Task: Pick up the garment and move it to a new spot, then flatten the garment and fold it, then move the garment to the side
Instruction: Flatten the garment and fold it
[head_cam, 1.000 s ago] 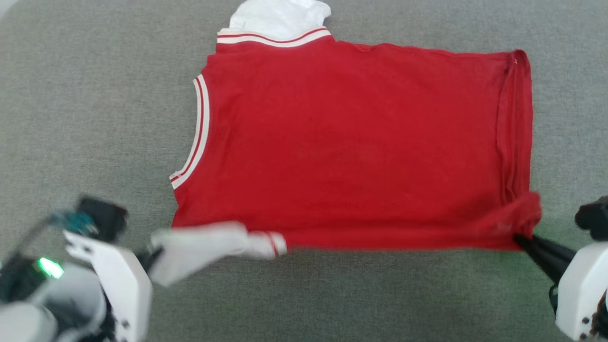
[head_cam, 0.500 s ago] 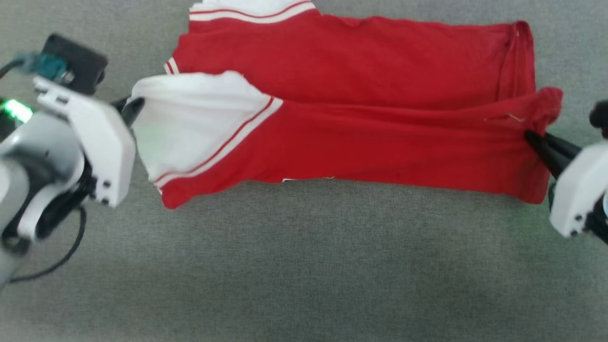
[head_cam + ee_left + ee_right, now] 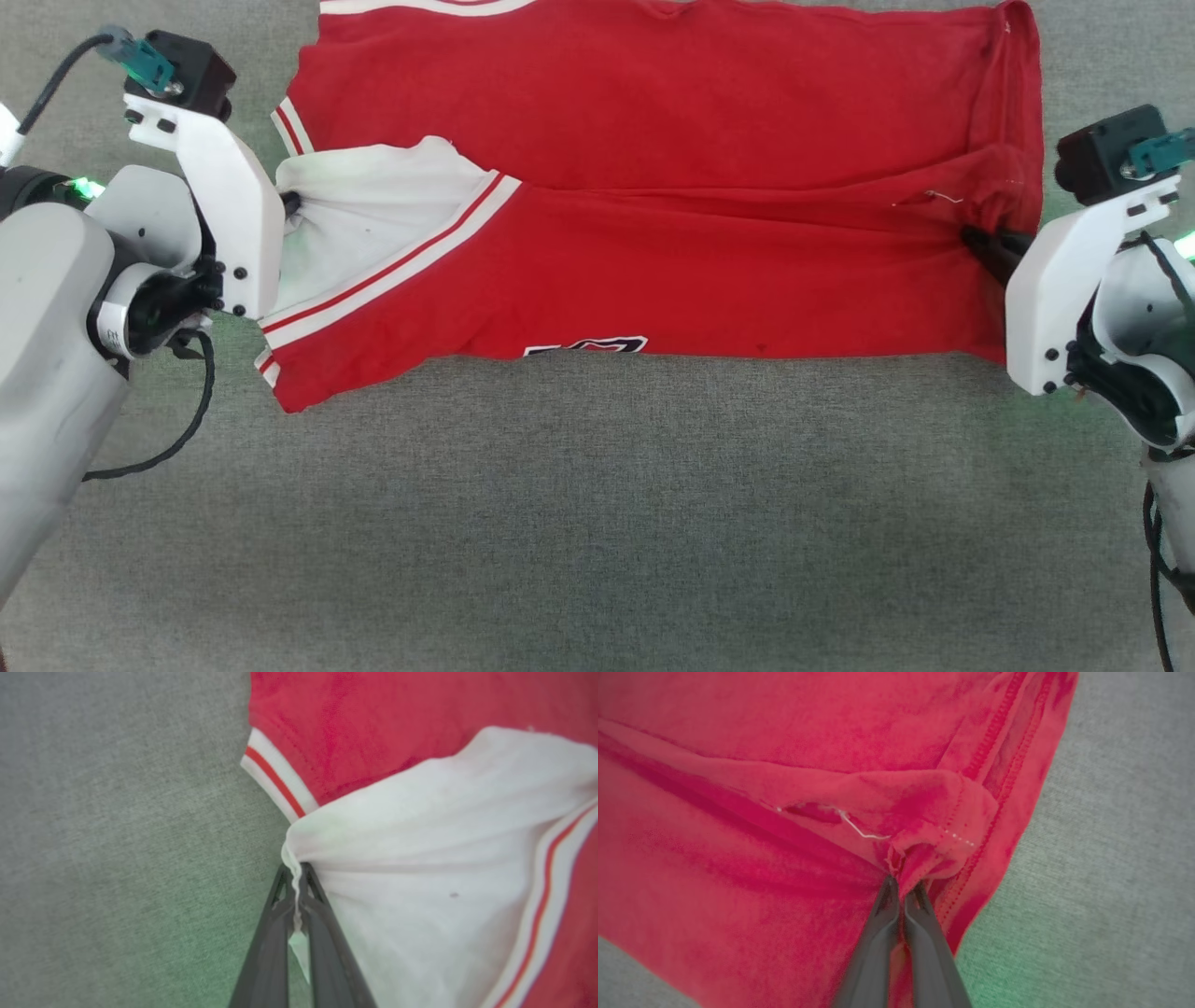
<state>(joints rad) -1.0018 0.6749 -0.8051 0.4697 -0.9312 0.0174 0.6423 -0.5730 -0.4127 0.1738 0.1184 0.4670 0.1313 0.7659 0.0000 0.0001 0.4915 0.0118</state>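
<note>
- The left gripper (image 3: 295, 891) pinches the shirt (image 3: 709, 271) by its white sleeve (image 3: 420, 858).
- The right gripper (image 3: 902, 889) clamps its red hem corner (image 3: 934, 854).
- The shirt stretches between both, near edge folded over, on grey fabric (image 3: 597, 523).

I get flat, even light with barely any shadow in my head view, crisp at the centre, while both wrist views run softer and hazy, the garment (image 3: 653, 261) washing out to pinkish red there, and a green cast tints the grey surface (image 3: 1008, 961) near the bottom edge.
</note>
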